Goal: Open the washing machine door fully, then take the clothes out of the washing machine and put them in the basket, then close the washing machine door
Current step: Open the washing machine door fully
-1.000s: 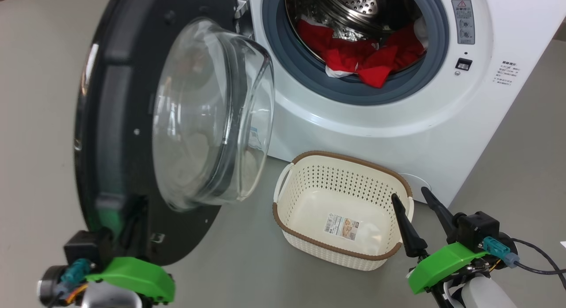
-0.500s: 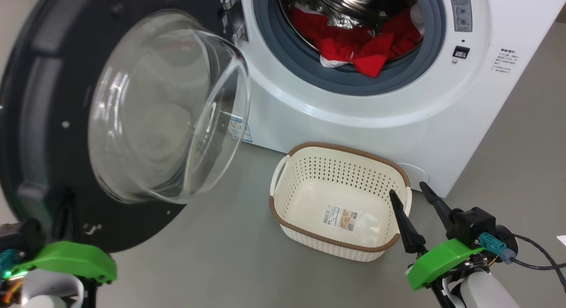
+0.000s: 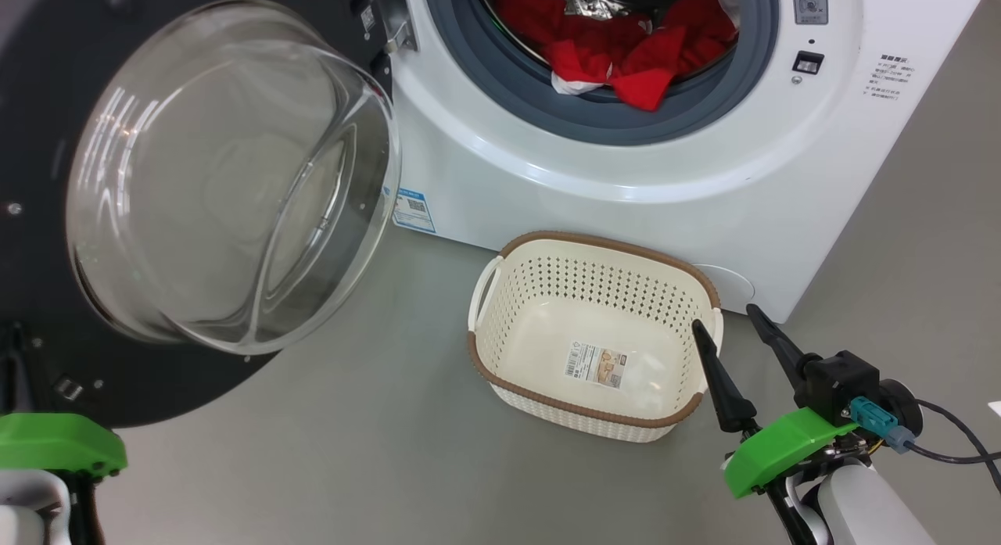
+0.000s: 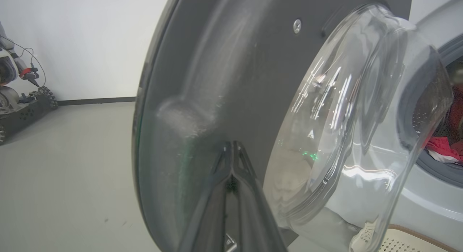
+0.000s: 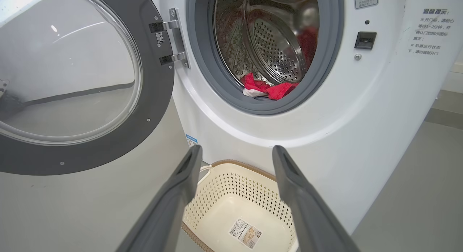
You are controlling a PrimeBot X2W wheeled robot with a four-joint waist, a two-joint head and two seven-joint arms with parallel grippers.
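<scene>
The washing machine (image 3: 626,193) stands ahead with its drum open, and red and white clothes (image 3: 618,56) lie at the drum's lip. The washing machine door (image 3: 219,177) hangs swung out to the left, its glass bowl facing me. In the left wrist view my left gripper (image 4: 231,147) is shut, with its tips against the door's (image 4: 224,71) dark inner rim. The basket (image 3: 532,342) sits empty on the floor before the machine. My right gripper (image 3: 723,317) is open and empty beside the basket's right end. The right wrist view looks between its fingers (image 5: 237,149) at the basket (image 5: 224,208), clothes (image 5: 267,89) and door (image 5: 155,100).
Grey floor surrounds the machine and basket. A black wheeled device (image 4: 18,103) with cables stands by the white wall far beyond the door. A blue label (image 3: 412,210) marks the machine's lower left corner. A cable (image 3: 954,451) trails from my right wrist.
The door has swung further open to the left, with my shut left gripper moving along its rim. The head camera has shifted with the turn. The right gripper keeps its place by the basket.
</scene>
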